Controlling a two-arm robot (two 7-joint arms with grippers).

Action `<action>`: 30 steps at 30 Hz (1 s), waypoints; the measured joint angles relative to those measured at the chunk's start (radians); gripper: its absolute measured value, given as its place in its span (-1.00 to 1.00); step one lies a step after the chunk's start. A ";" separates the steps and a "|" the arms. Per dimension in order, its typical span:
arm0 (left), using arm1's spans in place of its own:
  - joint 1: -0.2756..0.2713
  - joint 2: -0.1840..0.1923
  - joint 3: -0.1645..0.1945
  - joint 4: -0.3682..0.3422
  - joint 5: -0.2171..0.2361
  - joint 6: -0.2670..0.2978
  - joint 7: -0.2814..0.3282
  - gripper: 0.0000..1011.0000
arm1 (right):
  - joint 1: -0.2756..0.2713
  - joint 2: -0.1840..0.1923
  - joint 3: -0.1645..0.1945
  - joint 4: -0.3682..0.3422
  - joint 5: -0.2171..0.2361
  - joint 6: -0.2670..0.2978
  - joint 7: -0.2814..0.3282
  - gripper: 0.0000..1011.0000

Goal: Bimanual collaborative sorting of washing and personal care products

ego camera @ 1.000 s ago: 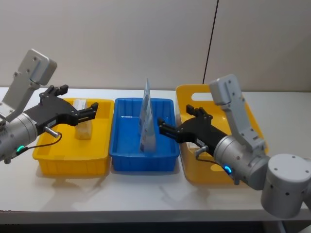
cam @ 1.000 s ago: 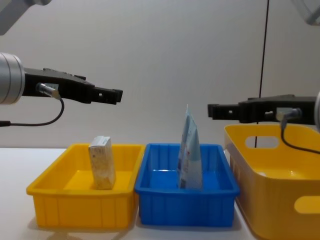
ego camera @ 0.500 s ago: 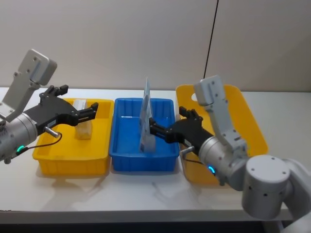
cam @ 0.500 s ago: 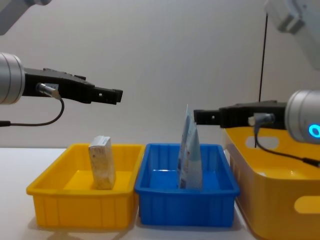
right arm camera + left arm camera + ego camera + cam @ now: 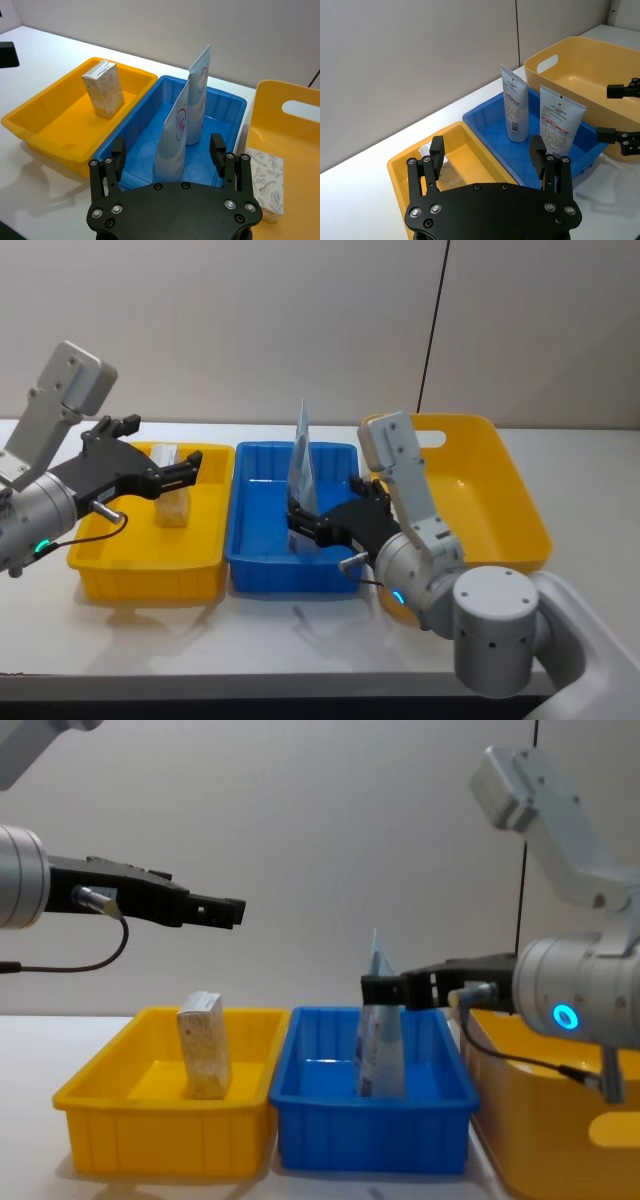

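Head view gives us three bins in a row on the white table: a left yellow bin, a blue bin in the middle and a larger right yellow bin. We see the left gripper held above the left yellow bin with its fingers spread and nothing between them. In the chest view it hangs well above the cream speckled box, which stands upright on the floor of that bin. The right gripper reaches across from the right, over the blue bin, at about the height of the pouches' tops in the chest view. In the right wrist view its two fingers are parted wide, and the nearer pale-blue pouch stands upright in line with the gap between them. We cannot tell whether either finger touches it, but the jaws are plainly not closed on it. The farther pale-blue pouch stands just behind the nearer one, also upright inside the blue bin. The white-grey marbled pack lies flat on the floor of the right yellow bin, close to the wall it shares with the blue bin.
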 joint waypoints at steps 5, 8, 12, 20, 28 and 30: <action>0.000 0.000 0.000 0.000 0.000 0.000 0.000 0.98 | 0.014 -0.020 -0.009 0.032 -0.018 -0.006 -0.015 0.99; 0.000 0.000 0.000 0.000 0.000 0.000 0.000 0.98 | 0.026 -0.035 -0.015 0.060 -0.031 -0.015 -0.025 0.99; 0.000 0.000 0.000 0.000 0.000 0.000 0.000 0.98 | 0.041 -0.049 -0.019 0.090 -0.043 -0.025 -0.032 0.98; 0.000 0.000 0.000 0.000 0.000 0.000 0.000 0.98 | 0.072 -0.073 -0.027 0.143 -0.065 -0.042 -0.037 0.98; 0.000 0.000 0.000 0.000 0.000 0.000 0.000 0.98 | 0.096 -0.093 -0.029 0.186 -0.077 -0.045 -0.037 0.99; 0.000 0.000 0.000 0.000 0.000 0.000 0.000 0.98 | 0.102 -0.099 -0.029 0.200 -0.079 -0.044 -0.037 0.99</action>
